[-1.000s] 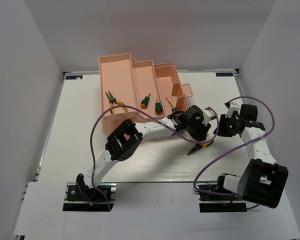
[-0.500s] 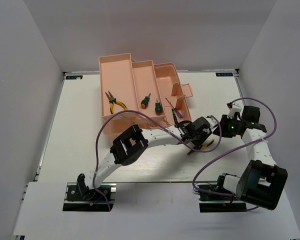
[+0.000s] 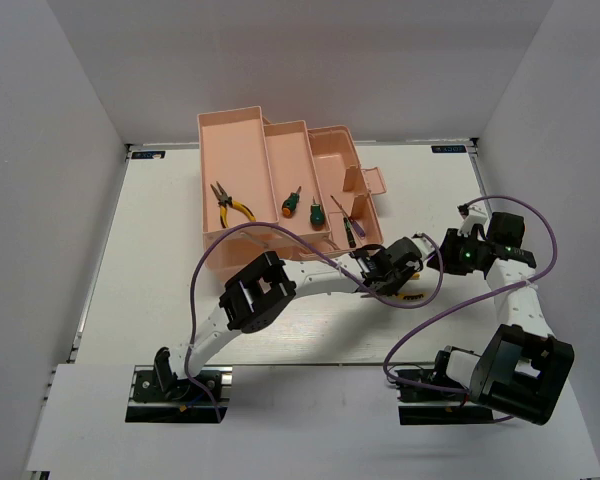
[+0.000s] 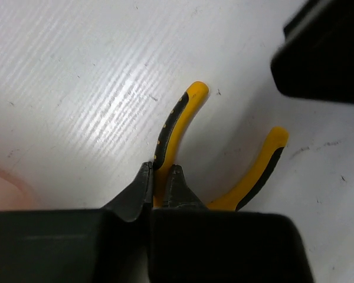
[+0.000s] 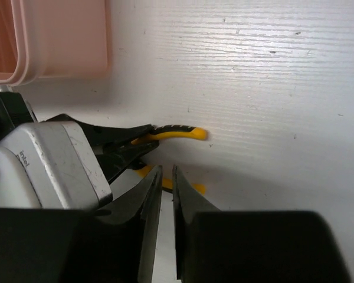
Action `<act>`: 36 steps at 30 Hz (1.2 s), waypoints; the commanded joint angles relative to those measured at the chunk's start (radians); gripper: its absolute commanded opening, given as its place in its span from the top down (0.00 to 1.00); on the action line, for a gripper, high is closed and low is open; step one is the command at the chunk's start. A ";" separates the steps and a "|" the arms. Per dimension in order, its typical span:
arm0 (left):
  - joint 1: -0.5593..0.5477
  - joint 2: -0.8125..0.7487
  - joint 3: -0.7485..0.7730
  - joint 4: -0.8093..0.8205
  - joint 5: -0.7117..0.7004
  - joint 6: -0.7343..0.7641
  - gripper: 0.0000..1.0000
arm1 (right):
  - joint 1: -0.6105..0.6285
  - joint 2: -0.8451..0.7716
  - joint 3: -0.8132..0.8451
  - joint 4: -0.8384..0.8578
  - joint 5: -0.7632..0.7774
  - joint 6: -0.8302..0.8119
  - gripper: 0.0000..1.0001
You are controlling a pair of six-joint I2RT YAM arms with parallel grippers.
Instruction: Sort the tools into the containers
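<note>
The salmon-pink toolbox (image 3: 242,135) stands open at the back. One yellow-and-black pliers (image 3: 230,203) lies in its left compartment. Two stubby green screwdrivers (image 3: 292,203) lie in the middle one. A thin dark screwdriver (image 3: 345,219) lies by the right compartment. My left gripper (image 3: 392,272) is low on the table in front of the box, shut on one handle of the second pliers (image 4: 176,122). The other handle (image 4: 261,170) lies free. My right gripper (image 5: 165,171) hovers just right of it, fingers almost together with nothing between them.
The toolbox lid tab (image 3: 372,181) juts out at the right of the box. A purple cable (image 3: 230,232) loops over the left arm, another (image 3: 540,225) round the right arm. The right gripper body (image 4: 321,50) is close to the left one. White walls enclose the table.
My left gripper has come down onto the pliers on the table. The right arm has stayed almost where it was.
</note>
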 commanded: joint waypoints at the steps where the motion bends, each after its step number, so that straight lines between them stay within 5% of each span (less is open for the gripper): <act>1: -0.022 -0.115 -0.027 -0.064 0.053 0.005 1.00 | -0.010 -0.032 0.004 0.002 0.007 0.009 0.80; 5: -0.032 -0.231 -0.040 -0.113 0.068 -0.004 1.00 | -0.024 -0.047 0.015 0.035 0.113 0.032 0.50; 8: -0.032 -0.366 -0.071 -0.122 0.042 -0.004 1.00 | -0.030 -0.043 0.028 0.071 0.209 0.039 0.46; 14: -0.013 -0.581 -0.047 -0.185 0.012 0.018 1.00 | -0.047 -0.021 0.042 0.093 0.220 0.058 0.83; 16: -0.004 -0.641 -0.056 -0.185 -0.092 0.007 1.00 | -0.047 -0.021 0.045 0.093 0.211 0.064 0.87; 22: 0.042 -0.779 -0.093 -0.124 -0.423 0.079 1.00 | -0.042 0.015 0.062 0.085 0.067 0.030 0.88; 28: 0.207 -0.880 -0.227 0.025 -0.775 0.088 1.00 | 0.011 0.113 0.120 0.059 -0.133 -0.040 0.84; 32: 0.365 -0.847 -0.246 0.007 -0.752 0.053 1.00 | 0.080 0.189 0.189 0.025 -0.154 -0.071 0.94; 36: 0.490 -0.792 -0.222 -0.044 -0.668 -0.010 1.00 | 0.166 0.232 0.243 0.050 -0.107 -0.076 0.89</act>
